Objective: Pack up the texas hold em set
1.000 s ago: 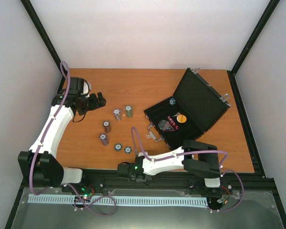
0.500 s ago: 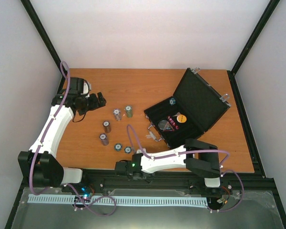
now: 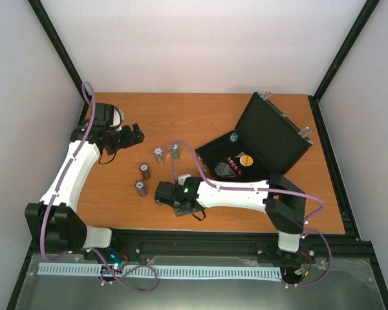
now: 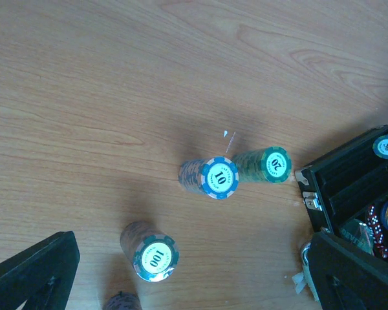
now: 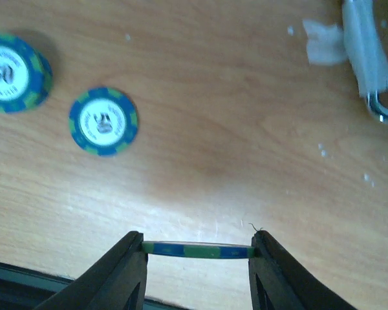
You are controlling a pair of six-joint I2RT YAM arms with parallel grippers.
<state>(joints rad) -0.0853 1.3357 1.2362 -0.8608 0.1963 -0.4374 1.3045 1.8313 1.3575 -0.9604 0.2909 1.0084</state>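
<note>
Top view. Right pincer [image 5: 197, 240] is clamped on a single blue chip [image 5: 197, 249]. The chip is seen edge-on and spans from finger to finger. It has cleared the desk [image 3: 200, 116].

A short stack of 50 chips [image 5: 103, 121] and a single chip lie on the desk near the pincer, at its 10 o'clock in the wrist view.

The case [image 3: 271, 139] sits open at the desk's 3 o'clock side, lid raised. Its long axis runs roughly 10 to 4.

From the right pincer the case tray lies at about 2 o'clock, close by, its open front turned toward the pincer. Likely next move: set the chip down near the other chips.

Left pincer [image 3: 134, 135] has its jaws wide apart and holds nothing. It hovers at 9 o'clock of the chip stacks [image 4: 218, 177], well apart from the case. The right arm is nearer.
</note>
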